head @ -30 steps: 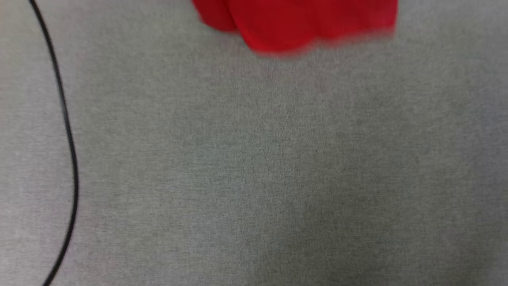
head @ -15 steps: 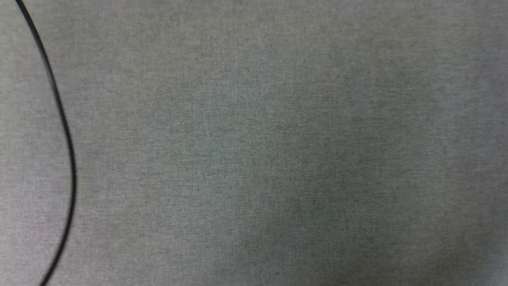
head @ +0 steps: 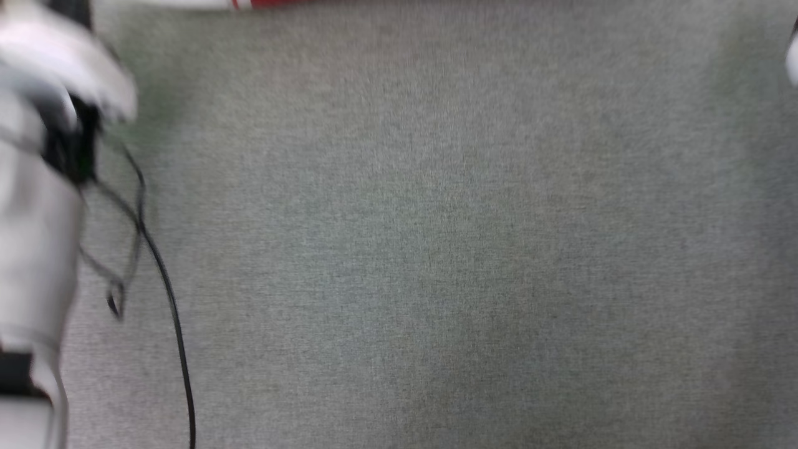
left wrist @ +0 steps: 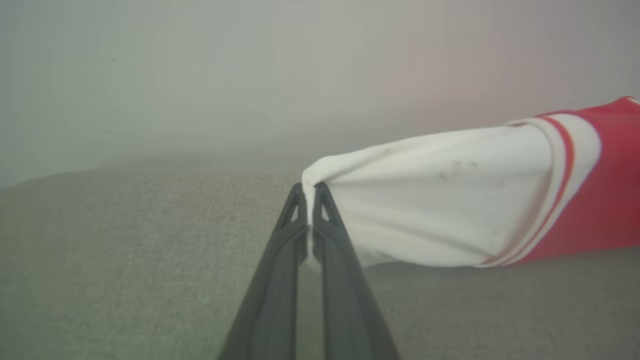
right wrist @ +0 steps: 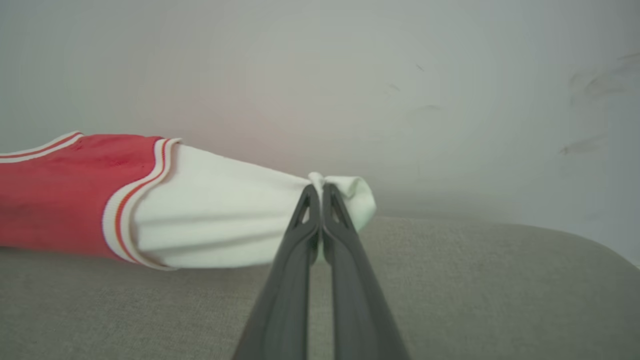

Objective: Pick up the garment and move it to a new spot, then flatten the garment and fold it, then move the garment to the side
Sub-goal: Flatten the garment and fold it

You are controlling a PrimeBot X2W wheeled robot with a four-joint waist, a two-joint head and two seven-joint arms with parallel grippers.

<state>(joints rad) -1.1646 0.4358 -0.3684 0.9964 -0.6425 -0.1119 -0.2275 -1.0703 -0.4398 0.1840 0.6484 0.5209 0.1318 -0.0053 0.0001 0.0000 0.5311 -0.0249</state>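
Both jaws clamp garment (left wrist: 440, 210); cable (head: 181, 349) crosses grey surface (head: 436, 249).

A grey woven cloth surface (head: 436, 249) spreads wide. A thin black cable (head: 169, 305) lies on it at its left side, curving toward the near side. Beyond the surface's rounded far edge stands a pale wall (right wrist: 320, 75) bearing faint dark scuff marks (right wrist: 595, 82).
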